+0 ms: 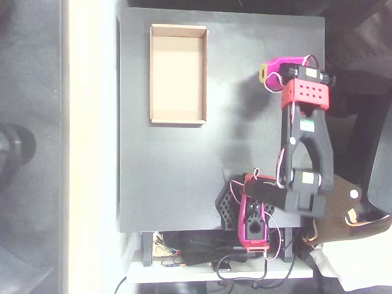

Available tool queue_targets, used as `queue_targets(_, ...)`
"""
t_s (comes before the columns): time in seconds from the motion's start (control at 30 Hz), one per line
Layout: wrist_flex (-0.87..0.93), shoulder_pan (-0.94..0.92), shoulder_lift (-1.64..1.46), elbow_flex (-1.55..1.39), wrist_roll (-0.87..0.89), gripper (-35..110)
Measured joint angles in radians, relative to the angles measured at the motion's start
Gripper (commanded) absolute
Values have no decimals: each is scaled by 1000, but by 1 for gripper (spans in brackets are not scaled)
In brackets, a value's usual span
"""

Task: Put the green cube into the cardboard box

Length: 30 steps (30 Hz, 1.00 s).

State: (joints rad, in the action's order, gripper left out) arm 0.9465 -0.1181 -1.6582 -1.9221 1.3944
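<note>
Overhead view shows you the shallow tan cardboard box [178,73] far left on the black table [171,177], empty. The magenta gripper [264,74] sits well right; I cannot tell its jaw state, nor locate the green cube.

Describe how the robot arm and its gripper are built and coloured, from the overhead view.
The arm has black links joined by red blocks, one a red plate with a grid of holes. Thin red and white cables loop along it. The gripper is magenta with a small yellow patch near its tip. A magenta-red part sits at the base.
</note>
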Motion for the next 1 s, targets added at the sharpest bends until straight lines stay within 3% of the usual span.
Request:
queue_targets(0.53,-9,15,-373,-2,8,17)
queue_targets(1.0,-9,374,-377,54,8,17)
